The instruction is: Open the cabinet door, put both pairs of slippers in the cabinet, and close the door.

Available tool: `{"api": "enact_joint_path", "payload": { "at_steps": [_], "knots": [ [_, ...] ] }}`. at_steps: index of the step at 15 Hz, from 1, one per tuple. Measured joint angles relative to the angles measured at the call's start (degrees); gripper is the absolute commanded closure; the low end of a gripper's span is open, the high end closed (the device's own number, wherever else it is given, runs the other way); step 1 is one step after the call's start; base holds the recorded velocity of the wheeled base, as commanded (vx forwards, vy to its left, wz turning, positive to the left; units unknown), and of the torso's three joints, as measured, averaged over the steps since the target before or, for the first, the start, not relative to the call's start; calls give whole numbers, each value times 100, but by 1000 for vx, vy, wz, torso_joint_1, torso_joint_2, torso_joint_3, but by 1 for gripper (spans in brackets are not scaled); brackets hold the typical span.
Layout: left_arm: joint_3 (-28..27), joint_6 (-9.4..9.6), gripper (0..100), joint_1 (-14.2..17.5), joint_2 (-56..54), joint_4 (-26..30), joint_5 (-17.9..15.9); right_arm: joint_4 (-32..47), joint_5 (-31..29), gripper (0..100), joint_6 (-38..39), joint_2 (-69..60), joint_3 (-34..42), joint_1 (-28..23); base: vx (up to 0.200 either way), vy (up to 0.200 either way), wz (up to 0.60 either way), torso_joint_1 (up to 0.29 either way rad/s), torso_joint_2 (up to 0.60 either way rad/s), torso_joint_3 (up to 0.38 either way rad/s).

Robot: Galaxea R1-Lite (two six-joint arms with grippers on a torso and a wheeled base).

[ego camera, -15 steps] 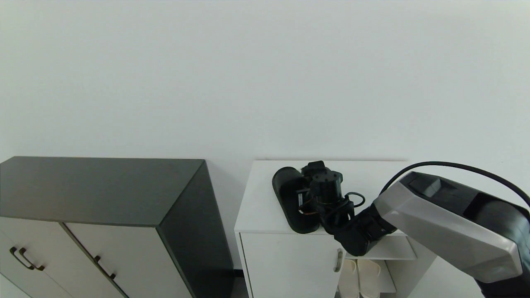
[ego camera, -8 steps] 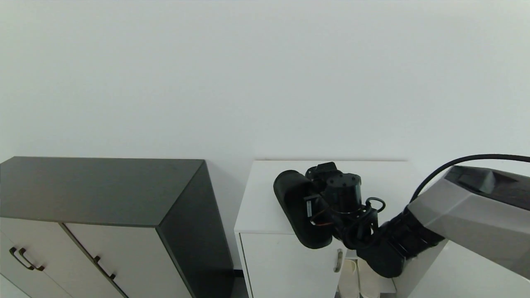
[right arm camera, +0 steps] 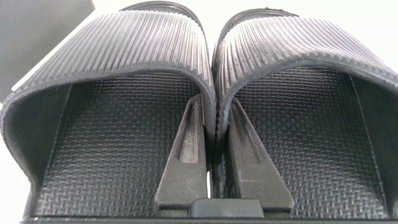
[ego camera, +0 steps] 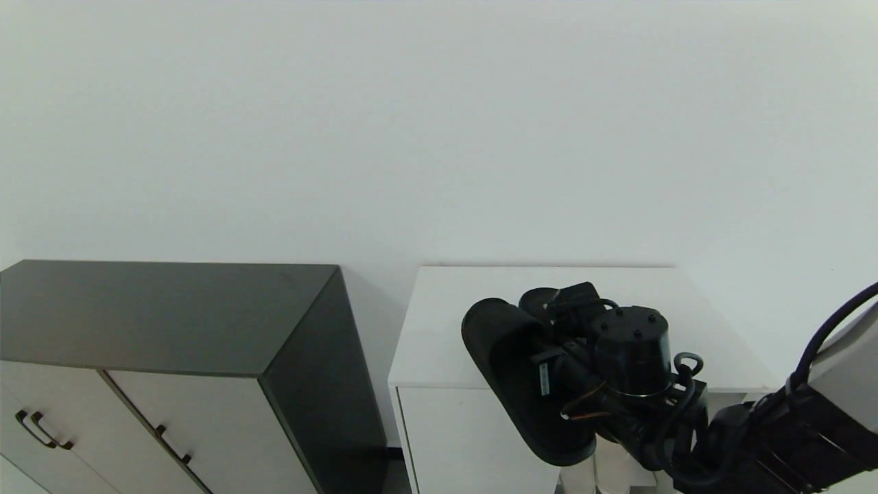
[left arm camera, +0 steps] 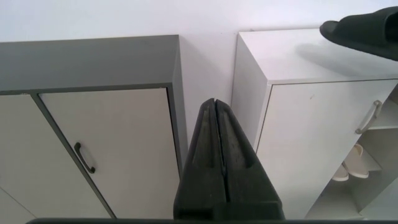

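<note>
The right gripper (right arm camera: 214, 109) pinches the inner sides of both black slippers (ego camera: 521, 370) together, likely so one grip carries the pair, low and right of middle over the white cabinet (ego camera: 439, 322), while the left gripper (left arm camera: 216, 107) is squeezed closed on nothing.

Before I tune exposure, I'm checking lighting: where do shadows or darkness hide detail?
Head view: black slippers and right arm merge into one dark mass. Left wrist view: slippers cast a shadow on the white cabinet top; left gripper evenly lit. Right wrist view: slipper ribbing washed out on top, insoles under the straps dark.
</note>
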Motion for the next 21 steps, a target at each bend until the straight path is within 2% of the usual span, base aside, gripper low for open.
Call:
{"api": "enact_joint_path", "payload": {
  "at_steps": [4,17,21],
  "knots": [
    [0,2,100,2,0,0,-1,-33,-2,100,-20,-55,94,35,0,0,0,0,0,0],
    [0,-6,100,2,0,0,-4,-49,-38,100,-39,118,108,107,-200,0,0,4,3,3],
    [0,-6,100,2,0,0,-1,-386,-83,100,-68,228,171,100,-150,0,0,3,1,-2]
  ]
}}
